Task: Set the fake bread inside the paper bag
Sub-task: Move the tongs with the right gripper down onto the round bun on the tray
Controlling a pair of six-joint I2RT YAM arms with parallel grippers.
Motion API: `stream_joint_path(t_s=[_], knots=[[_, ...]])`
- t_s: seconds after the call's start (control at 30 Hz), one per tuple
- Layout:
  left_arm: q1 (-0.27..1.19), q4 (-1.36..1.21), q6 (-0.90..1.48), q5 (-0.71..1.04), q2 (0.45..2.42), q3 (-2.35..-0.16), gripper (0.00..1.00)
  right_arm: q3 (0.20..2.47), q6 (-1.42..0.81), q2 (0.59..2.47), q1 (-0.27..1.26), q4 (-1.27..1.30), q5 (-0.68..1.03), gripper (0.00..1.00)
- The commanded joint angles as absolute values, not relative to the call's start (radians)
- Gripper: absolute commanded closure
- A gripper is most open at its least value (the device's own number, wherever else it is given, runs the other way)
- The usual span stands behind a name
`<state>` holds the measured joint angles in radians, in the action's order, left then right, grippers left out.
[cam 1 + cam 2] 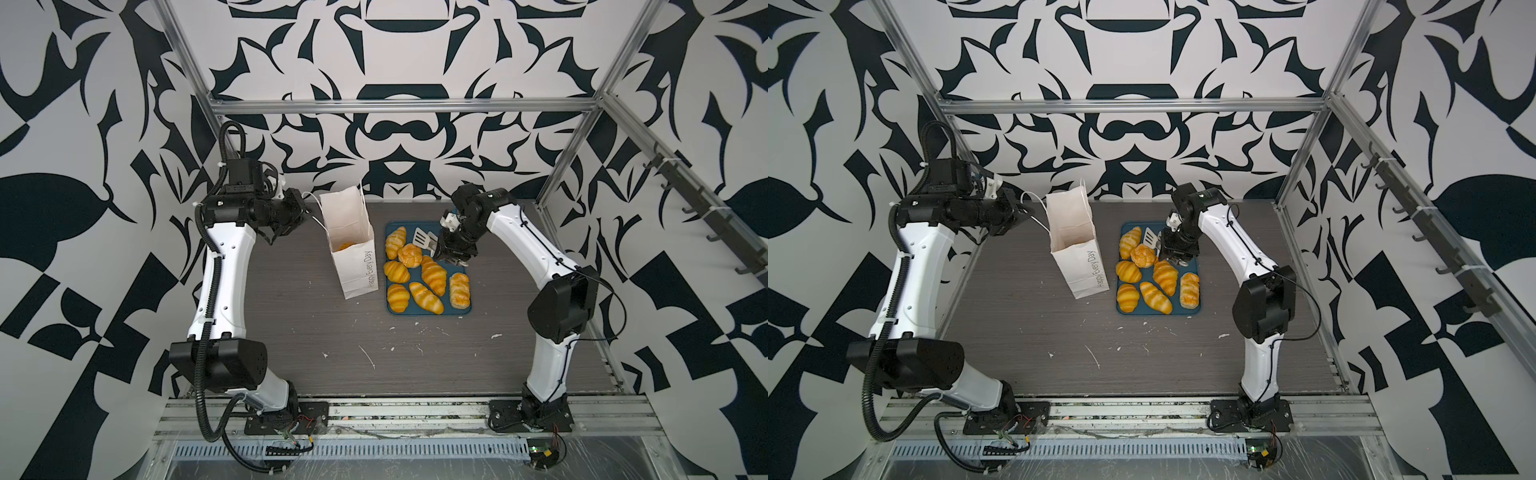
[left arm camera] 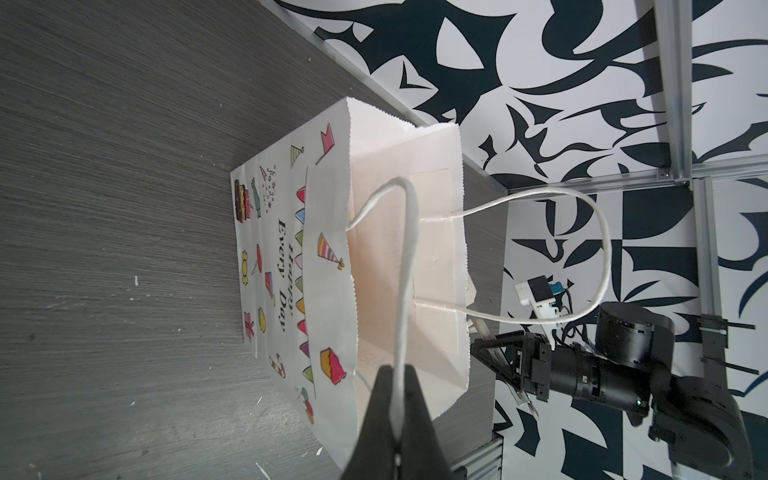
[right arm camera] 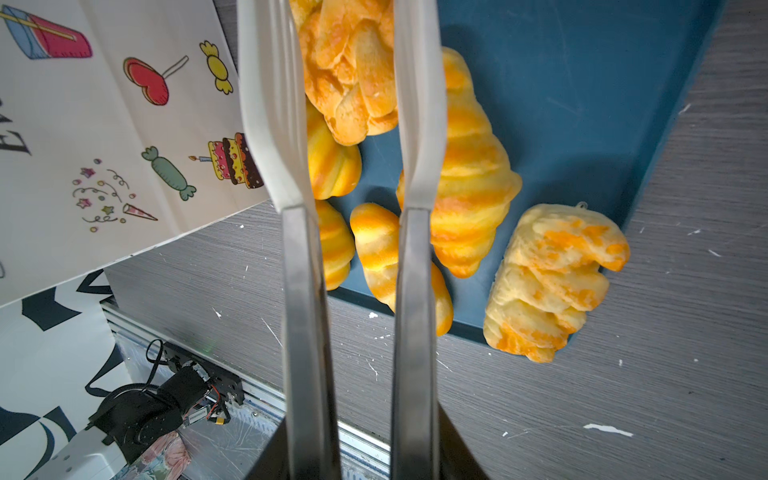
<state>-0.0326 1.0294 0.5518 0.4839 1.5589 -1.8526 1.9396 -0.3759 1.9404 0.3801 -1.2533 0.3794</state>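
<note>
The fake bread lay on the blue tray, 3 o'clock of the paper bag, the round bun at 8 o'clock of tongs clamped in the nearer right gripper; the left gripper pinched the bag's handle.

Bright even light, soft shadows, near foreground blurred, edges slightly warped

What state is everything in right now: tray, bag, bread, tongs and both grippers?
Blue tray: lying flat, loaded with bread.
Paper bag: upright, mouth open.
Fake bread: seven pieces on the tray, one piece inside the bag.
Tongs: tips apart, empty, over the tray.
Left gripper: shut on the bag's cord handle.
Right gripper: part open, holding the tongs.
</note>
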Motion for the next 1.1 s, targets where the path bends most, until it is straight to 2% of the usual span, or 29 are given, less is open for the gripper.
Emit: stream_joint_path(t_s=[0.0, 1.07], knots=[[-0.036, 1.035, 0.557, 0.502, 1.567, -1.878, 1.0, 1.947, -0.35, 1.937, 0.385, -1.239, 0.374, 0.6], [-0.035, 1.031, 0.563, 0.496, 1.591, -1.894, 1.0, 2.011, -0.278, 2.064, 0.39, -1.235, 0.329, 0.57]])
